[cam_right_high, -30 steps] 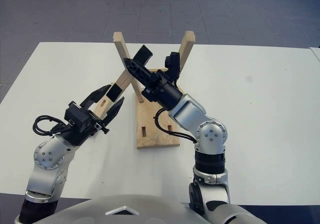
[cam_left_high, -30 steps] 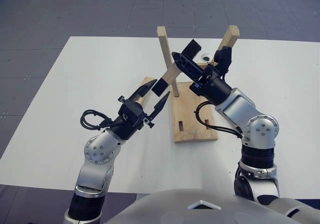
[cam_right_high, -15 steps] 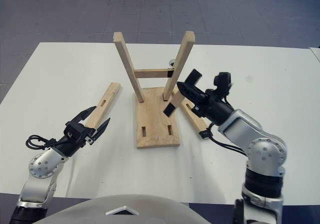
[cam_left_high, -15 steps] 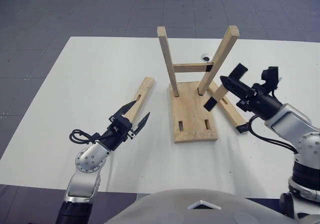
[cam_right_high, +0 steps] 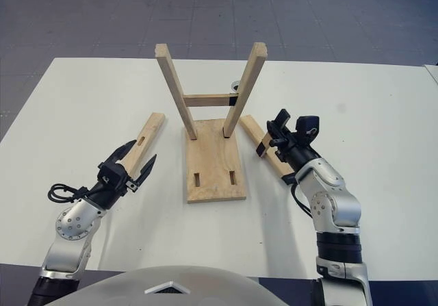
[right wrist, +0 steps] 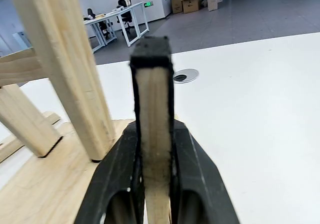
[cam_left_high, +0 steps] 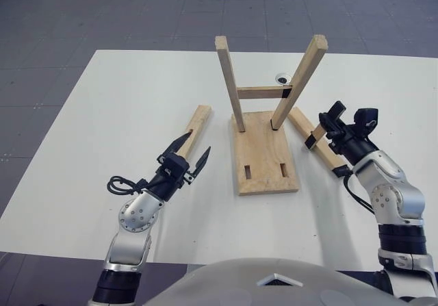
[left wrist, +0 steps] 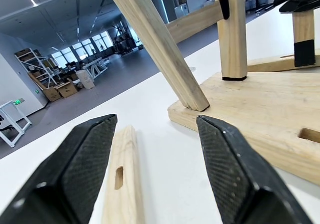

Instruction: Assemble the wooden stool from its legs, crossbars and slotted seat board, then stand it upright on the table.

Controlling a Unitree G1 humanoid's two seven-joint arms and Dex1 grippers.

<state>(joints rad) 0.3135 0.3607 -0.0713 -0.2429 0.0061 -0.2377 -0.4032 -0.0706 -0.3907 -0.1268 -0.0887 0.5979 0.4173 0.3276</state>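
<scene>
The slotted seat board [cam_left_high: 265, 161] lies flat mid-table. Two legs [cam_left_high: 228, 80] [cam_left_high: 300, 80] stand up from its far end, joined by a crossbar [cam_left_high: 260, 92]. One loose leg [cam_left_high: 198, 124] lies left of the board, another [cam_left_high: 324, 148] right of it. My left gripper [cam_left_high: 196, 142] hovers open over the near end of the left leg [left wrist: 121, 184], which lies between its fingers [left wrist: 82, 169]. My right gripper [cam_left_high: 327, 126] is shut on a short crossbar [right wrist: 152, 108] with a black end cap, held just above the right loose leg.
A round cable hole [cam_left_high: 282, 79] sits in the white table [cam_left_high: 123, 100] behind the frame. Bare tabletop stretches far left, far right and along the front edge. The upright frame stands between the two arms.
Both arms pulled back from the upright frame. The right arm swung right and down with the short crossbar. The left gripper dropped to the loose left leg, staying open.
</scene>
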